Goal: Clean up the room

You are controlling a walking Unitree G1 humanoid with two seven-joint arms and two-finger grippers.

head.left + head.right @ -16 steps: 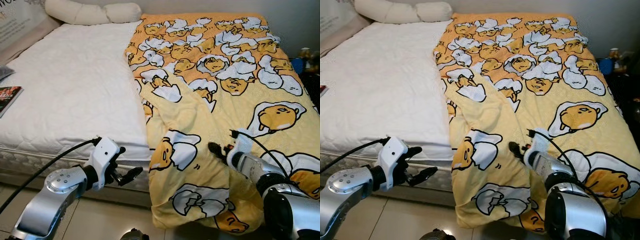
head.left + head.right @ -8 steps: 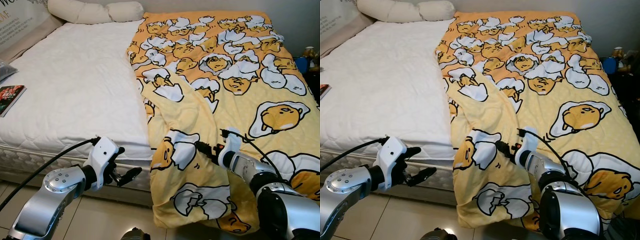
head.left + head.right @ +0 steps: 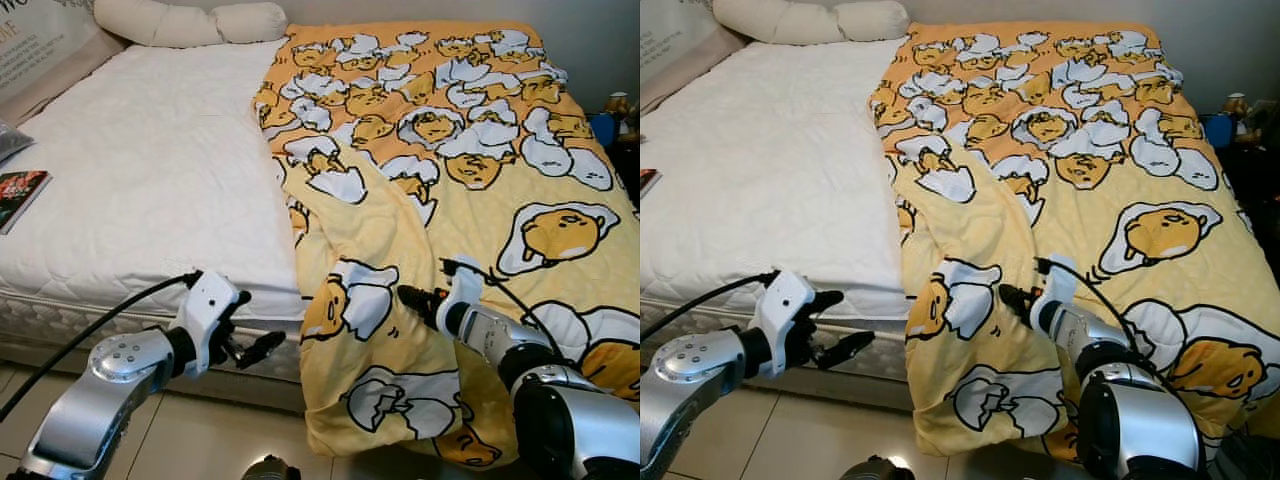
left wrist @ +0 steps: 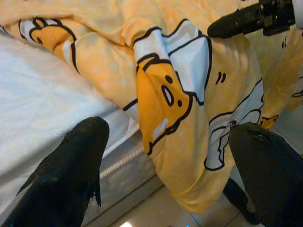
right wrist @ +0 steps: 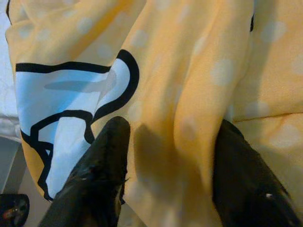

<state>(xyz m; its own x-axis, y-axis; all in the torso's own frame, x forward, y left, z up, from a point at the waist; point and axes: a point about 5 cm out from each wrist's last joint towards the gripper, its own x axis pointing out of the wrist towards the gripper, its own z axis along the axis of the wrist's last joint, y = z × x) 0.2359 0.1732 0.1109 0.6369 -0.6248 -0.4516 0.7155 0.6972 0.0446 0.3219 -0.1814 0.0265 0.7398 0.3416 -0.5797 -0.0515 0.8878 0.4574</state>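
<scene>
A yellow blanket [image 3: 450, 200] printed with cartoon egg figures covered the right half of the bed [image 3: 150, 170] and hung over the foot edge down toward the tiled floor [image 3: 200, 440]. To the blanket's left, the white quilted mattress lay bare. Two long white pillows [image 3: 190, 22] lay at the head of the bed, up and left of the blanket's top corner. A book [image 3: 18, 195] with a dark red cover rested far left of the blanket, at the mattress edge; its cover text was too small to read. A pillow with printed letters [image 3: 40, 50] leaned beyond the book, the writing not legible. A blue cup-like thing [image 3: 603, 128] stood just off the blanket's right edge, its contents impossible to make out.

The right gripper [image 3: 412, 296] lay on the blanket near the foot edge, just right of a large egg print. In the right wrist view its two black fingers [image 5: 102, 170] were spread apart and pressed onto the cloth, a raised fold of blanket lying between them, not yet pinched.

The left gripper [image 3: 255, 345] hovered in front of the mattress edge, just left of the hanging blanket, clear of it. Its fingers [image 4: 66, 175] stood wide apart, holding nothing.
</scene>
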